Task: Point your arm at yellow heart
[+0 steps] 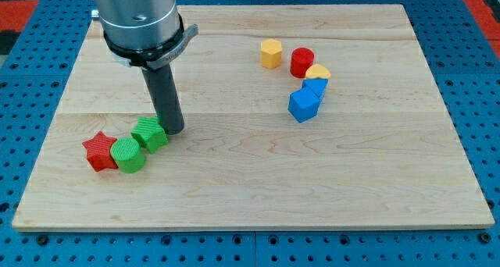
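- No gripper here: my tip (173, 131) is a bare rod end, nothing to open or clench, holding nothing. It sits down on the wooden tabletop (234, 181) toward the left edge, just beside the green star block (149, 133), on its right.
- Next out, toward the bottom-left corner: green cylinder block (128, 155), then red star block (98, 151), all three in a touching row.
- Your target, the yellow heart block (318, 72), is well apart, near the top-right corner, wedged btw the red cylinder block (302, 62) and two blue blocks (307, 100); yellow hexagonal block (270, 53) sits left of them.
- Handling, prob: light, rigid, slides easily. No hold needed; approach from the open right side, stop short so neighbours don't shift.
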